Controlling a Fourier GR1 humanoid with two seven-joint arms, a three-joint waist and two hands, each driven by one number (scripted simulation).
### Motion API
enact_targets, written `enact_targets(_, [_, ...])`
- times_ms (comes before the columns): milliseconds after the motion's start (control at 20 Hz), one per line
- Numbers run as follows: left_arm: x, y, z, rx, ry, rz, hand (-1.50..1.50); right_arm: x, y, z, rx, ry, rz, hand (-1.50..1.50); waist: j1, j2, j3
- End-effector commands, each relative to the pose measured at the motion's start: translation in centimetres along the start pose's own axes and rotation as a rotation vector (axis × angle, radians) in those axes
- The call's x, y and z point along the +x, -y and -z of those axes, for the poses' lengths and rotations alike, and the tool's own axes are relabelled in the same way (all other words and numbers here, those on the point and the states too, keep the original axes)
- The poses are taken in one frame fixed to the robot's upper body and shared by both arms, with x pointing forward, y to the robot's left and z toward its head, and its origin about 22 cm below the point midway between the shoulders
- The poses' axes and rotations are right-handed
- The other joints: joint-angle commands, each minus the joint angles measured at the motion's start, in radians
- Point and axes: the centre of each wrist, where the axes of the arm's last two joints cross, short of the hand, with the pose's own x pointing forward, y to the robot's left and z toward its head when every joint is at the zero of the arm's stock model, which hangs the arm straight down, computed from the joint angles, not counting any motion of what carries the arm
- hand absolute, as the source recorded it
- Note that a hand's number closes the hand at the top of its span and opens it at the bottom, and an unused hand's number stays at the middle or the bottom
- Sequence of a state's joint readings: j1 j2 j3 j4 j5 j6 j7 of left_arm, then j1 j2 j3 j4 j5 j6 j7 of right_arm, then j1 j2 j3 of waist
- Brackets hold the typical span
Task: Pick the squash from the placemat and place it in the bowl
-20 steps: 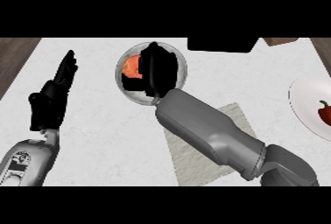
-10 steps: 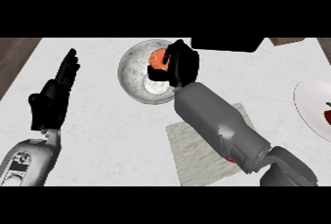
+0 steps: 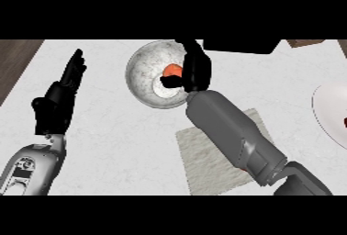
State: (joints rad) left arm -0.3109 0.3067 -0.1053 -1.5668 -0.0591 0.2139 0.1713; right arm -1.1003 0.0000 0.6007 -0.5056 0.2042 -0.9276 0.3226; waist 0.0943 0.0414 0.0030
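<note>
The orange squash (image 3: 173,69) lies in the grey speckled bowl (image 3: 142,73) at the counter's back. My right hand (image 3: 195,69) has opened and let go of it: the thumb sits just below the squash and the fingers are stretched out away from it, leaving much of it in view. The right forearm stretches from the lower right across the pale placemat (image 3: 203,160), which also has a red object on it, mostly hidden under the forearm. At the left, my left hand (image 3: 58,98) rests open with its fingers pointing up, well away from the bowl.
A white plate (image 3: 328,110) is cut off by the right edge, with a sliver of something red on it. A dark block (image 3: 240,45) stands behind the bowl at the counter's back. The counter's left edge meets dark wood (image 3: 15,59).
My right hand has let the squash go into the bowl. The left hand has not moved.
</note>
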Motion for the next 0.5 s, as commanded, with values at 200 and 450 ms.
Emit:
enact_targets(200, [-0.9, -0.6, 0.0, 0.013, -0.035, 0.005, 0.00, -1.0, 1.9, 2.4, -0.038, 0.030, 0.180, -1.50, -0.030, -0.012, -0.001])
enact_targets(450, [-1.7, -1.7, -0.8, 0.068, -0.054, 0.016, 0.00, -2.7, 1.8, 1.6, 0.012, 0.011, 0.315, -1.50, -0.066, -0.031, -0.002])
